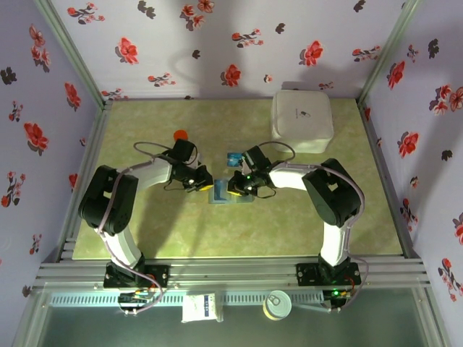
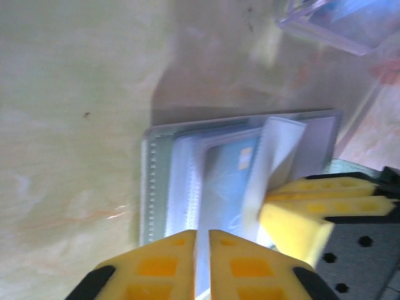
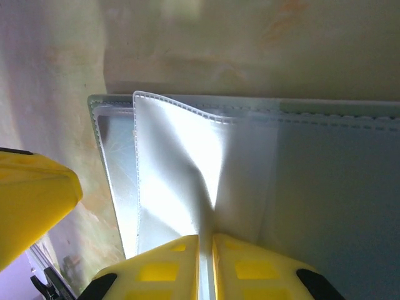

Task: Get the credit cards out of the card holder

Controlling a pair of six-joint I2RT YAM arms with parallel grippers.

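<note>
Robot lab test cell, floral-papered walls (image 1: 217, 36), aluminium frame (image 1: 231, 273), green-matted table (image 1: 239, 231)

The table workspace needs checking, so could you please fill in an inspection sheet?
Surface: greenish mat, mottled.
Job's things: card holder open, blue card inside its sleeve.
Clutter: white box; clear plastic piece; small red item, too small to identify.
Pincers: left pincer empty above the holder, right pincer shut on part of the holder.
Cables: cables looped along both arms.
Surroundings: floral walls; packet and roll on front ledge.
</note>
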